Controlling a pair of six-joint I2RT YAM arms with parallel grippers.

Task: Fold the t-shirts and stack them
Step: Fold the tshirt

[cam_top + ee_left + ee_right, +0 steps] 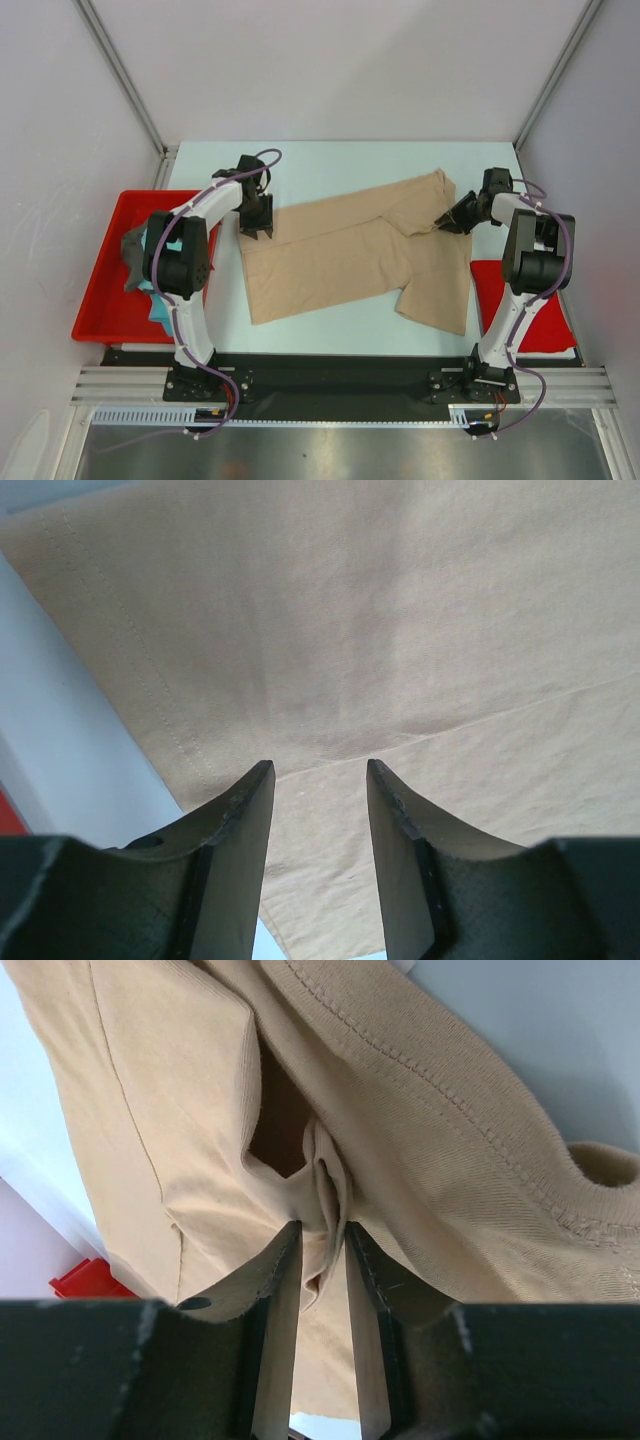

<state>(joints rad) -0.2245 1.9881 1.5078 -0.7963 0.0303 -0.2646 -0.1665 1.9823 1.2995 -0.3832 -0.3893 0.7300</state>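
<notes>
Though vague overhead, pinched t-shirt [200,1110] pleat [325,1188].

Tan t-shirt [350,250]: soft, matt knit cloth with a fine weave, stitched hems and a ribbed collar. Teal t-shirt [158,310] and dark grey t-shirt [132,255]: matt, crumpled cloth. Tray [95,310]: smooth red plastic with a slight sheen. Folded t-shirt: red, flat, matt. Table [320,165]: smooth, pale, matt top. Left gripper [318,770], fingers [235,830]: dark, matt, hard, with scuffed edges. Rail [340,385]: brushed metal.
</notes>
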